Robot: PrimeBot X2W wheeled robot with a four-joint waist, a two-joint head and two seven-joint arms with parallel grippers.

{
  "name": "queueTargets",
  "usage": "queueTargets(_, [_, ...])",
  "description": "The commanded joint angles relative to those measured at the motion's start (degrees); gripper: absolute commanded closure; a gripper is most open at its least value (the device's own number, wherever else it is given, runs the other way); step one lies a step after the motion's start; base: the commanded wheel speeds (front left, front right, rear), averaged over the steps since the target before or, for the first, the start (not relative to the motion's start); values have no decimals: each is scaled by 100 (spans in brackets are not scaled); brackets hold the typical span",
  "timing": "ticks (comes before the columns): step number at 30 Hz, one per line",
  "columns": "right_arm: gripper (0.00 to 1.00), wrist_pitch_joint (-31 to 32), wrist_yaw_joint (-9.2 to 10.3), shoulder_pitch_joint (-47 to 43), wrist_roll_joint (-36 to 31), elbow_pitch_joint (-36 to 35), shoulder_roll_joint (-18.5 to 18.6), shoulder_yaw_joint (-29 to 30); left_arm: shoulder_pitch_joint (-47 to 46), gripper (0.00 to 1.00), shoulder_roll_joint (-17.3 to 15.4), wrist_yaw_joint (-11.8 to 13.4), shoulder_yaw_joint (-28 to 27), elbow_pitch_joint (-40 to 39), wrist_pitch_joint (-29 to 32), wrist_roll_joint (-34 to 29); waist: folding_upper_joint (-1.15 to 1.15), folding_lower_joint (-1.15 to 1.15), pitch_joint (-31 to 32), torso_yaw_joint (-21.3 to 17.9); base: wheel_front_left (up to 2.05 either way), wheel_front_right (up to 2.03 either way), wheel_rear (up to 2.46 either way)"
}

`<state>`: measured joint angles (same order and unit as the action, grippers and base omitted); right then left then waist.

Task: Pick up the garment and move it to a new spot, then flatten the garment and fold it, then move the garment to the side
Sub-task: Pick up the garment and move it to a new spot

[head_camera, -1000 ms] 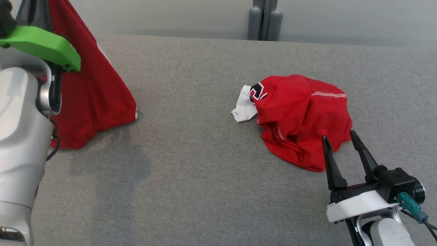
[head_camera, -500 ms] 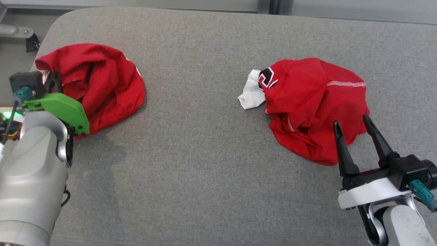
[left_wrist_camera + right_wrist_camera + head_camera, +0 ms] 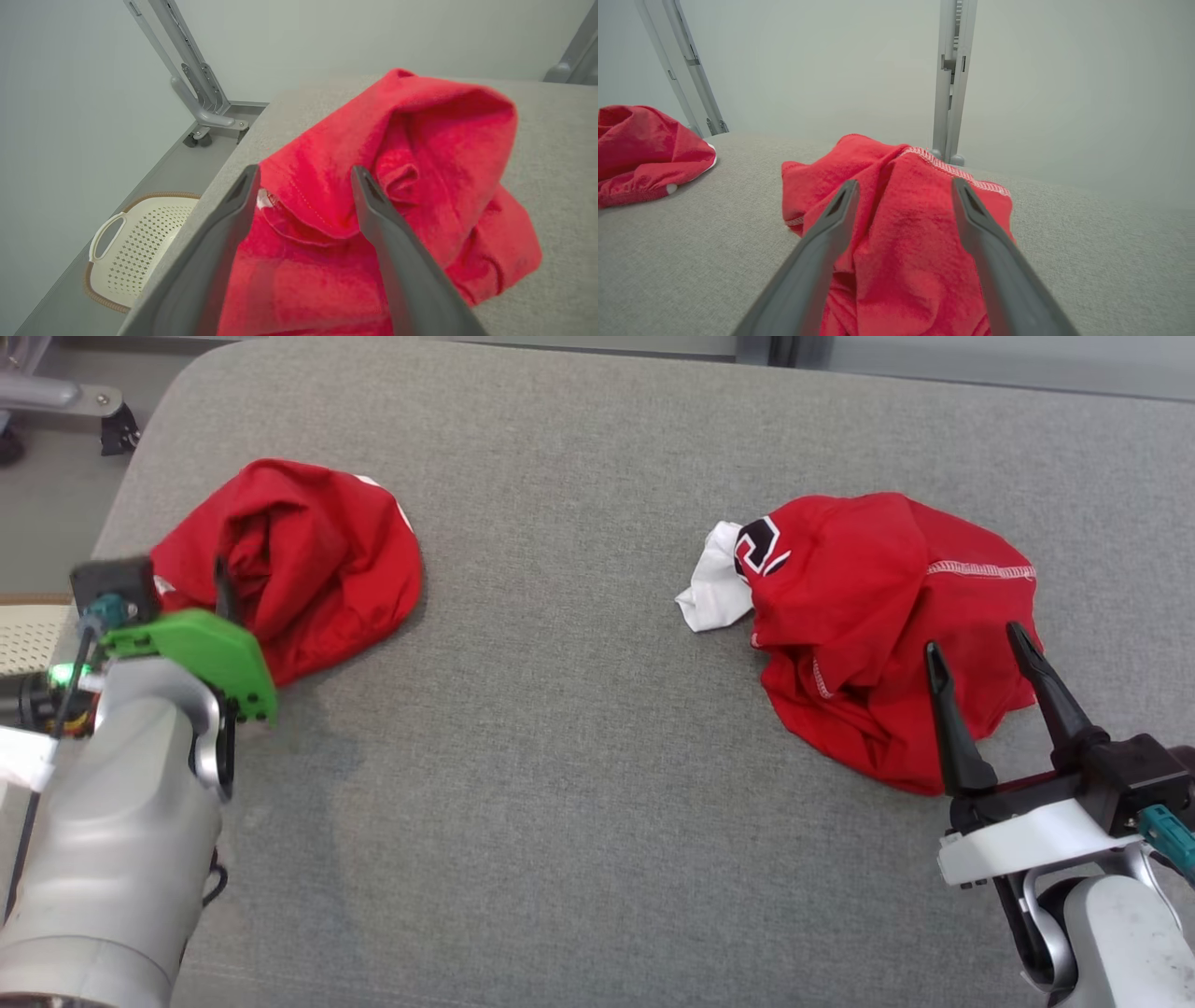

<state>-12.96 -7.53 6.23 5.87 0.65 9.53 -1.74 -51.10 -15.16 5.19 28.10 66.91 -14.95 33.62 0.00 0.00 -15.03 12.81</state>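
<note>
Starting off the table's left edge, a cream plastic basket (image 3: 135,247) full of little holes sits on the floor. Further back there's a grey metal stand (image 3: 205,114) on small wheels. The table (image 3: 579,784) is covered in grey fabric and has a rounded far-left corner.

Near that corner lies the left garment (image 3: 317,555), a crumpled red heap with a bit of white peeking out at its far edge. The left gripper (image 3: 304,173) is right at the heap's near-left side, with a bright green cover (image 3: 201,653) on its wrist. Its fingers are spread apart and aren't pinching anything. In the left wrist view a fold of the red cloth humps up in the gap between them, but I can't tell if they actually touch it.

Well apart from that, over toward the table's right edge, is the right garment (image 3: 878,616), another red heap. It has a white piece (image 3: 714,593) sticking out on its left side, with a black-and-white letter patch (image 3: 761,549) just beside that. There's also a line of pale stitching (image 3: 980,569) across the top. The right gripper (image 3: 974,639) sits at the heap's near edge, fingers spread wide too and not holding anything. In the head view its tips sit over the red cloth, but whether they rest on it I can't tell. Past the table's far edge a grey upright post (image 3: 950,93) stands against a pale wall.
</note>
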Motion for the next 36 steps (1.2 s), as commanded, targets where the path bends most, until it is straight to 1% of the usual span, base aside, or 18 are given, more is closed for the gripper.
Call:
queueTargets(1, [0,-30,8,-14,0,4,-3,49,-127,0,-34,81,-71,-302,-29,-95,0,0,133,79,0,0,0])
queueTargets(2, [0,-38,7,-36,8,19,-16,70,-85,0,-39,109,-117,-534,-32,-156,0,0,186,94,0,0,0])
queueTargets(7, [0,-106,7,-165,14,87,-118,165,425,0,108,53,-319,-1861,-23,-538,0,0,553,63,0,0,0])
queueTargets(9, [0,-131,7,-230,10,109,-166,202,687,0,168,29,-420,-2363,-23,-707,0,0,737,-19,0,0,0])
queueTargets(10, [0,-148,8,-276,9,131,-193,207,872,0,202,57,-513,-2627,-24,-783,0,0,856,-88,0,0,0])
queueTargets(14, [0,-174,8,-492,10,125,-232,303,1612,0,399,84,-787,-3440,-23,-915,0,0,1215,-377,0,0,0])
queueTargets(18, [0,-189,7,-698,-15,9,-241,356,2381,0,558,-54,-996,-3983,-23,-928,0,0,1467,-757,0,0,0])
queueTargets(20, [0,-193,8,-807,-10,-65,-262,414,2716,0,630,9,-1155,-4251,-24,-979,0,0,1530,-913,0,0,0])
queueTargets(24, [0,-154,7,-986,-14,-190,-293,442,3331,0,834,24,-1305,-4670,-22,-1138,0,0,1615,-1172,0,0,0])
queueTargets(28, [0,-125,7,-1128,23,-265,-320,446,3825,0,991,52,-1408,-4986,-22,-1315,0,0,1676,-1364,0,0,0])
queueTargets(31, [0,-128,7,-1194,55,-286,-328,380,4127,0,1079,15,-1466,-5157,-22,-1414,0,0,1712,-1488,0,0,0])
queueTargets(36, [0,-130,7,-1227,153,-275,-326,312,4561,0,1154,-124,-1430,-5266,-23,-1663,0,0,1761,-1602,0,0,0])
